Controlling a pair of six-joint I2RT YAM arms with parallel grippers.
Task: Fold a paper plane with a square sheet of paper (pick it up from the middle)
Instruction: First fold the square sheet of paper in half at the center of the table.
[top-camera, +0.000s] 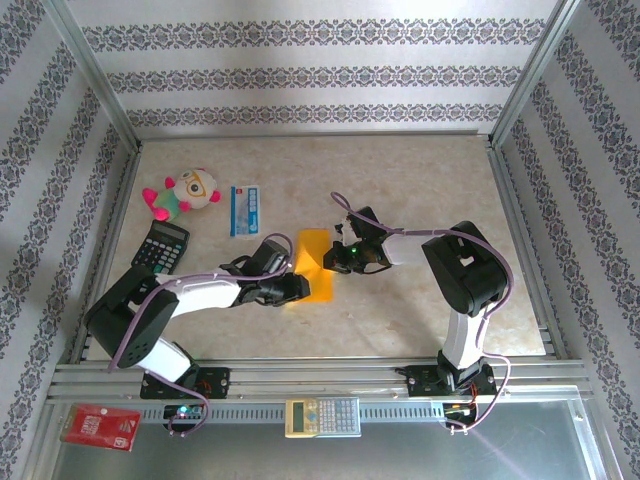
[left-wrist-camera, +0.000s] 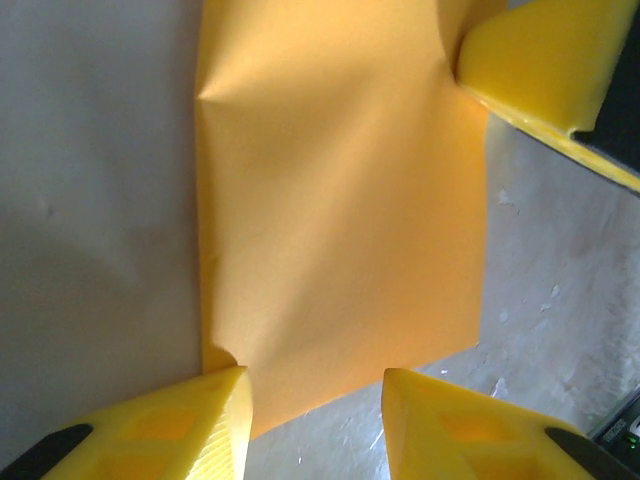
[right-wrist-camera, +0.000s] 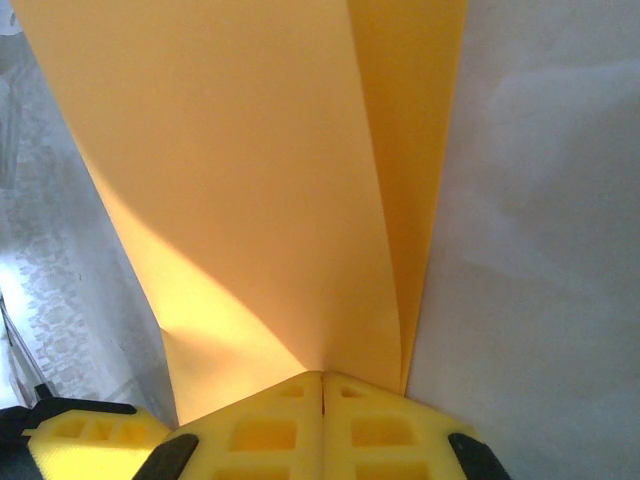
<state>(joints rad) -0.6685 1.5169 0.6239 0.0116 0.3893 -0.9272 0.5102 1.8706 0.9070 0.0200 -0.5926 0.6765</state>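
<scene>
Right hand (right-wrist-camera: 322, 385), from 3 o'clock, clamped on the doubled paper (top-camera: 315, 262); left hand (top-camera: 296, 288), spread apart, at its 7 o'clock edge. Packet (top-camera: 245, 210), calculator (top-camera: 161, 246) toward 10 o'clock.

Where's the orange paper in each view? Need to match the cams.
Top external: paper mid-table, between left gripper and right gripper.
Left wrist: paper upper centre, above the open left gripper.
Right wrist: paper centre, pinched by the shut right gripper.
Shared landmark: right gripper's yellow fingers on the paper's edge, top right in left wrist.
</scene>
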